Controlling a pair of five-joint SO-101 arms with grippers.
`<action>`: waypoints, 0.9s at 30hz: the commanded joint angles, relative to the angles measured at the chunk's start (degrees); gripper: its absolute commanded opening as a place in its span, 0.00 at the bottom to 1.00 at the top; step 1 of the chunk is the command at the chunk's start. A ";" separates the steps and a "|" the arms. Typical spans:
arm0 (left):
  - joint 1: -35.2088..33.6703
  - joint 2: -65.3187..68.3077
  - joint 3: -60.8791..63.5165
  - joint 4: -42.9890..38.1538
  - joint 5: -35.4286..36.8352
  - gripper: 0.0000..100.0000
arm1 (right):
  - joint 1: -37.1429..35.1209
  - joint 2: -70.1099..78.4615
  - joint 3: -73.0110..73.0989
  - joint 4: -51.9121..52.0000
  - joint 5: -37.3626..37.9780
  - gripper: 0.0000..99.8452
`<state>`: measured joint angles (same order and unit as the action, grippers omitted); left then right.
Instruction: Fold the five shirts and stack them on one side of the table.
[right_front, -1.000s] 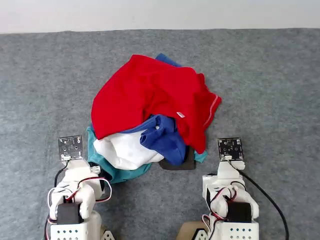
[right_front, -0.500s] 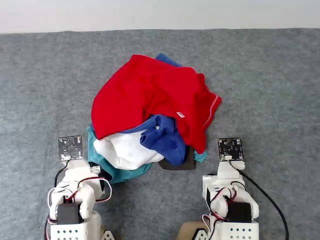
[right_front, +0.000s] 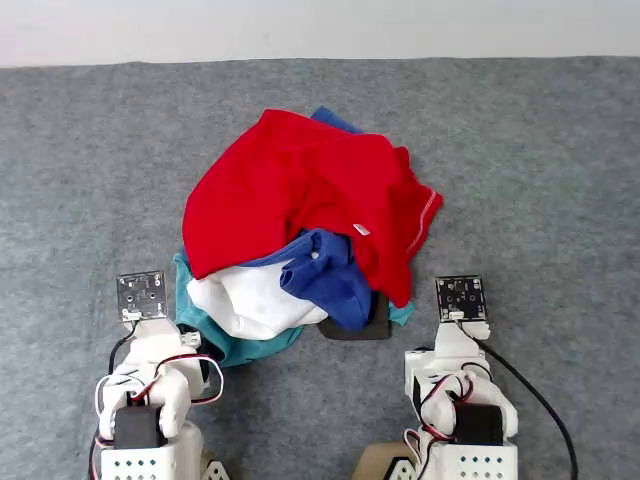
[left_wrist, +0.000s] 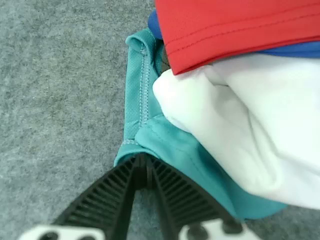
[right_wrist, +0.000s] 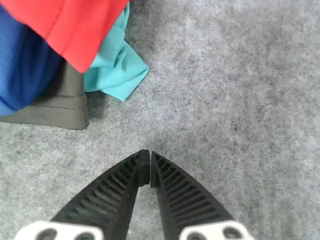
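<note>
At the near edge of the worktop (right_front: 540, 180) both arms sit folded back, one at each side. The left gripper (left_wrist: 145, 164) has its fingers pressed together on nothing, their tips right at the hem of the teal shirt (left_wrist: 165, 145); whether they touch the cloth cannot be told. The right gripper (right_wrist: 150, 159) is likewise clenched and empty, over bare grey felt, with a loose teal corner and a dark shirt (right_wrist: 60, 107) a little beyond it.

The five shirts lie in one heap in the middle of the worktop, none folded, so the job looks to be at its start. On the near fringe the white shirt (right_front: 250, 300) rests on the teal one, and the blue shirt (right_front: 325, 270) bulges out between white and dark. The red shirt (right_front: 300, 190) drapes over everything and reaches farthest toward the far edge.

The sensible first step is probably to peel the red shirt off, since it pins the rest. Each set of fingers would need to part first, then take one layer of red hem only, well apart from the other side's grip, and draw it to open felt beside the heap so that it spreads flat and drags no other shirt along.
</note>
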<state>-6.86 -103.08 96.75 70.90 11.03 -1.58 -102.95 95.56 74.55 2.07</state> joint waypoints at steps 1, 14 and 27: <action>2.37 -0.44 -0.31 -1.41 0.26 0.01 | 0.31 -0.40 0.88 0.22 0.70 0.01; 6.68 0.09 -15.87 -12.48 -0.09 0.10 | 0.31 -0.40 0.88 0.22 0.70 0.01; 12.31 42.11 -56.22 1.14 -1.05 0.14 | 0.31 -0.40 0.88 0.22 0.70 0.01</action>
<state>5.01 -74.59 52.35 68.35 10.51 -1.58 -102.95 95.56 74.55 2.07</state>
